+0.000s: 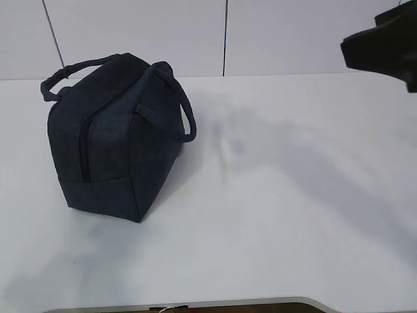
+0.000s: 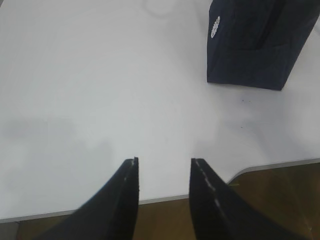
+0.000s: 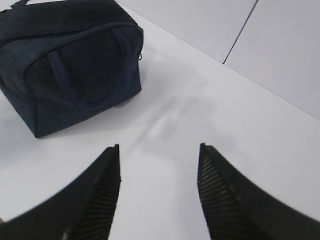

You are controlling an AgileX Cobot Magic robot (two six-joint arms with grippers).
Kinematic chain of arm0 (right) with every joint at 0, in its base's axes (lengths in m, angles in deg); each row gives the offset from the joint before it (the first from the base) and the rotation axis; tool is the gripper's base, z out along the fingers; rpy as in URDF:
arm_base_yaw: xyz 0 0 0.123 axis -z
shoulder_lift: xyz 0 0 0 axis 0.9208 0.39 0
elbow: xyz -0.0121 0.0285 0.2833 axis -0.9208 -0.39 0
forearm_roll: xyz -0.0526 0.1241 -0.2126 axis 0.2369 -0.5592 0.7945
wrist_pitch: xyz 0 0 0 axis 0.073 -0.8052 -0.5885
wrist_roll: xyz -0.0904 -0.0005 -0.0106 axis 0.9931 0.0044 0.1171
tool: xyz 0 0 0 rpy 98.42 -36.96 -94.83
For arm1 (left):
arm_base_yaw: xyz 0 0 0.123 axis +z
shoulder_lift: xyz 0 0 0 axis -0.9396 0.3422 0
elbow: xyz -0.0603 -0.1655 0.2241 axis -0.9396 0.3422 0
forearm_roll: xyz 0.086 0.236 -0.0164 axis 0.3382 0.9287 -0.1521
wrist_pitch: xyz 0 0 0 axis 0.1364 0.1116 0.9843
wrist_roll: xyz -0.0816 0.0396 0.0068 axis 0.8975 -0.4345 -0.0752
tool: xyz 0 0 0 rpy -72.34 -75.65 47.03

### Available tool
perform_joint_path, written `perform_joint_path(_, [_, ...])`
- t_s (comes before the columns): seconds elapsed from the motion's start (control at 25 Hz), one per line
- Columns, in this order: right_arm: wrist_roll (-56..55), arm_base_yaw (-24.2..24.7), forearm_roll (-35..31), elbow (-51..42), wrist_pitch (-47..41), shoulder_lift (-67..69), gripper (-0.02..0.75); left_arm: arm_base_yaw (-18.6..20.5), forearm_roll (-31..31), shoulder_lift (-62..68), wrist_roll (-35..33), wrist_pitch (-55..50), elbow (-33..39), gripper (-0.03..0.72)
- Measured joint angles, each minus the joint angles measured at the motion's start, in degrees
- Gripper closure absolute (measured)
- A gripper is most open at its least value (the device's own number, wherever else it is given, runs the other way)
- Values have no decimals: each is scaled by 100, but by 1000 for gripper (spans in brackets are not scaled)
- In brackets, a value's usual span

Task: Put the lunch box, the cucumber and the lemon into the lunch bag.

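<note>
You have one lunch bag (image 1: 114, 137) standing on the left of the table (image 1: 280, 215), its zip apparently closed. The lunch box, cucumber and lemon count zero in every view, so either they are packed already or not yet laid out (I cannot tell which). Both sets of fingers hold nothing: the left gripper (image 2: 163, 162) narrowly parted, the right gripper (image 3: 159, 147) wider. Next, confirm the contents.

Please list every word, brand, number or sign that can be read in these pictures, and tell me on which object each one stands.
No text can be read in any view.
Round white logo on the side of the lunch bag: seen at a slant in the left wrist view, too small and blurred to read.
</note>
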Motion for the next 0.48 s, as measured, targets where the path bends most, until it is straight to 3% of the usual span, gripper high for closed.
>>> perform_joint_path(0.48, [173,0,-385,-363,-631,-1097,331,0,0,0,0,0,0,446])
